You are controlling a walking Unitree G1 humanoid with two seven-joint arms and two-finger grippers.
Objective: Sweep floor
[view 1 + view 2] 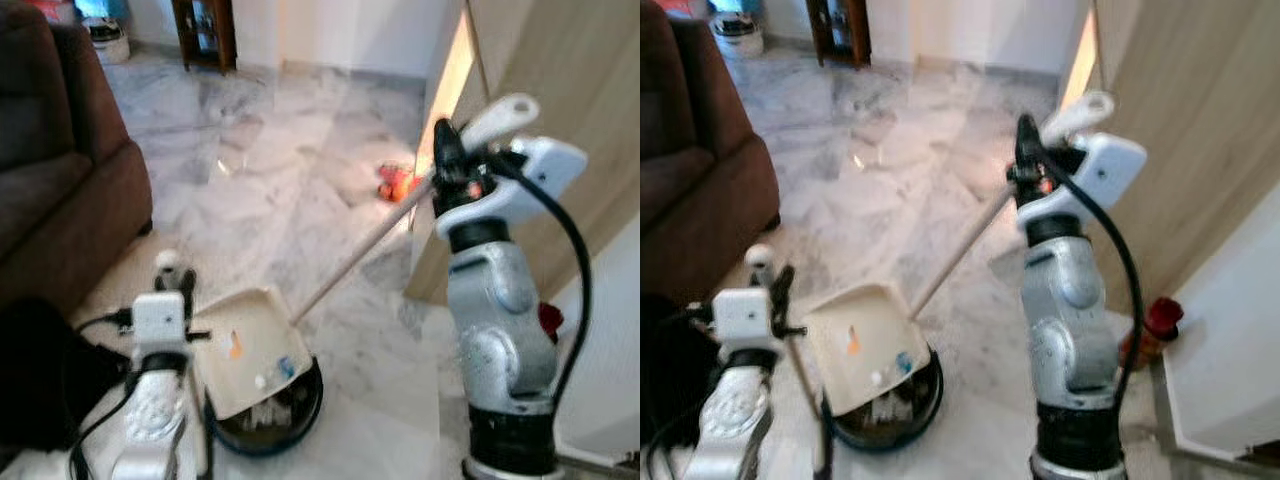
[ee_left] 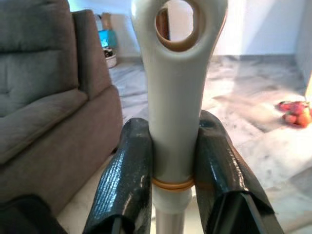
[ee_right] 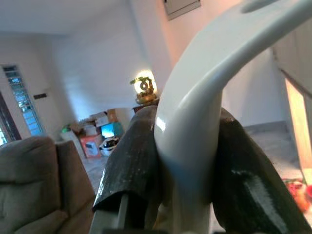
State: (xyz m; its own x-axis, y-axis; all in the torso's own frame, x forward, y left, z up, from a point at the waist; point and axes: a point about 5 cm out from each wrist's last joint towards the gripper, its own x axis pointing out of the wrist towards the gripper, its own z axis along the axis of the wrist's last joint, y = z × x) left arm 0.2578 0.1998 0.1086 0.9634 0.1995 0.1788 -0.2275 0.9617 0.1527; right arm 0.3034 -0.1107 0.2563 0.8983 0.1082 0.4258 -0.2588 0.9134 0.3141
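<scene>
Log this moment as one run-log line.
task: sweep floor | left gripper: shut on broom handle | right gripper: shut on dustpan handle | dustpan: holds debris, over dark bin | floor: red-orange litter near door

Right arm raised upright, right hand point(image 1: 447, 150) clamped around a white handle end. Left arm low, left hand point(image 2: 173, 170) gripping a second handle between both fingers.

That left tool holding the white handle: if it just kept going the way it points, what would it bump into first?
Judging by the left wrist view, the left tool, shut on the white handle, aims across open marble floor; the brown sofa lies beside that line. Depth is unclear.
</scene>
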